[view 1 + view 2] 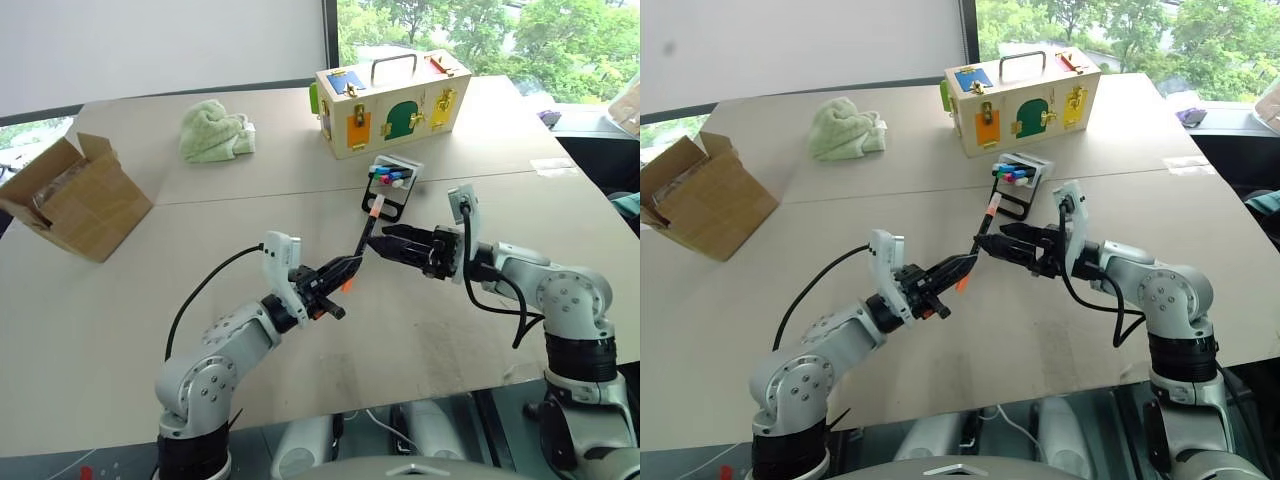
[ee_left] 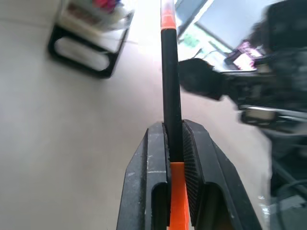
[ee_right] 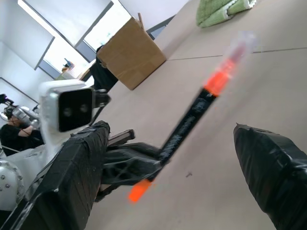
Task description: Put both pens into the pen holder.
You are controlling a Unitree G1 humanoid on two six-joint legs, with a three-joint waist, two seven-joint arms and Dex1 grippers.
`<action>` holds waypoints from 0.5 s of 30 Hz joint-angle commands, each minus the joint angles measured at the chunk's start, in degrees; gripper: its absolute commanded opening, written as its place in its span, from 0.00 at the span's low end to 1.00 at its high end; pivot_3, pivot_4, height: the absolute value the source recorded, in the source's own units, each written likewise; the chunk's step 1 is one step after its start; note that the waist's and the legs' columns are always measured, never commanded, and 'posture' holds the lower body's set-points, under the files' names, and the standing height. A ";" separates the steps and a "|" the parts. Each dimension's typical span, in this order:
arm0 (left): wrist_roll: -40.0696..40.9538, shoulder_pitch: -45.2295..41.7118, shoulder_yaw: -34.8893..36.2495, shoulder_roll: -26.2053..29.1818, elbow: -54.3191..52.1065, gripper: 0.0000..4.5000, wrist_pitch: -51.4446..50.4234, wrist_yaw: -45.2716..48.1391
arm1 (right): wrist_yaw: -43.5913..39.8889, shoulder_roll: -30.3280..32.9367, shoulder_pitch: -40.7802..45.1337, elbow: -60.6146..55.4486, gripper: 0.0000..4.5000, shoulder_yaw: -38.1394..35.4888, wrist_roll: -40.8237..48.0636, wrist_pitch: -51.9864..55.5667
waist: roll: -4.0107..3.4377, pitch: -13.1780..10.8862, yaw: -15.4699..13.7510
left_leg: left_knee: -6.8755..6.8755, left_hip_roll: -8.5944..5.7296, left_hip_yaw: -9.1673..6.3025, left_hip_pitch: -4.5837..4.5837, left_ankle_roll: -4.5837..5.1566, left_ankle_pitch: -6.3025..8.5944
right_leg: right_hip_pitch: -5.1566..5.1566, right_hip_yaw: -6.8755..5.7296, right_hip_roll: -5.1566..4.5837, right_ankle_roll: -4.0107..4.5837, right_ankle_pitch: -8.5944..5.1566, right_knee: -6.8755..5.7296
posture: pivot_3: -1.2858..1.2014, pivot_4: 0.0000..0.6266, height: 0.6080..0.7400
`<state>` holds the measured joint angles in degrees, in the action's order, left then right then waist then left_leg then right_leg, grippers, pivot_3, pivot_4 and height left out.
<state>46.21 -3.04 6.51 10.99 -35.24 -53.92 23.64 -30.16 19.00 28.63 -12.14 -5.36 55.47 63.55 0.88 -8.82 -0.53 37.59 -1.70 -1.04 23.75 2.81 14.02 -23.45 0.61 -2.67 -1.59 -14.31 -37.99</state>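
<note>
My left gripper [image 1: 352,266] is shut on a dark pen [image 1: 363,238] with orange ends, gripping it near its lower orange end [image 2: 176,191]. The pen slants up toward the pen holder [image 1: 392,187], a small black wire stand holding several colourful markers. From the right, my right gripper [image 1: 378,243] reaches level to the pen's shaft and is open. In the right wrist view its two fingers [image 3: 72,177] stand wide on either side of the pen [image 3: 187,124] without closing on it. I cannot pick out the other pen.
A wooden latch box [image 1: 392,102] with a handle stands just behind the holder. A green cloth [image 1: 213,132] lies at the back left, and an open cardboard box [image 1: 75,200] sits at the far left. The table's front edge [image 1: 400,395] runs below both arms.
</note>
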 commanded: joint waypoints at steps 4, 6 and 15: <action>1.50 1.57 -2.62 3.13 -2.38 0.00 3.24 2.48 | 2.63 -5.02 4.73 1.23 0.80 -2.17 2.66 -1.01 | -0.01 -0.01 0.59 | -0.01 0.03 -0.02 0.00 -0.01 0.00 | -0.01 -0.01 0.07 0.01 0.00 -0.03 | 0.52 0.24 1.00; 1.60 1.51 -2.79 3.06 -1.74 0.00 4.23 1.71 | 1.26 -4.75 4.54 0.66 0.56 -2.21 3.39 -1.07 | 0.00 0.00 0.52 | -0.01 0.01 -0.02 0.01 0.00 0.00 | 0.01 -0.02 0.04 0.00 0.00 0.00 | 0.52 0.24 1.00; 0.71 0.91 -3.79 2.47 -0.37 0.10 6.69 -1.31 | 1.23 -3.99 5.65 -0.77 0.03 -1.85 4.04 -2.67 | -0.01 0.00 1.19 | 0.00 0.01 -0.05 -0.01 0.04 0.02 | 0.01 -0.05 0.06 0.00 0.00 -0.03 | 0.52 0.24 1.00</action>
<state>47.33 -1.85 2.16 13.77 -35.40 -48.74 23.85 -28.69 14.61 32.27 -10.34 -5.64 59.27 63.38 0.87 -8.83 0.66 37.58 -1.68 -1.08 23.74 2.85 14.04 -23.44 0.57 -2.62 -1.59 -14.31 -38.01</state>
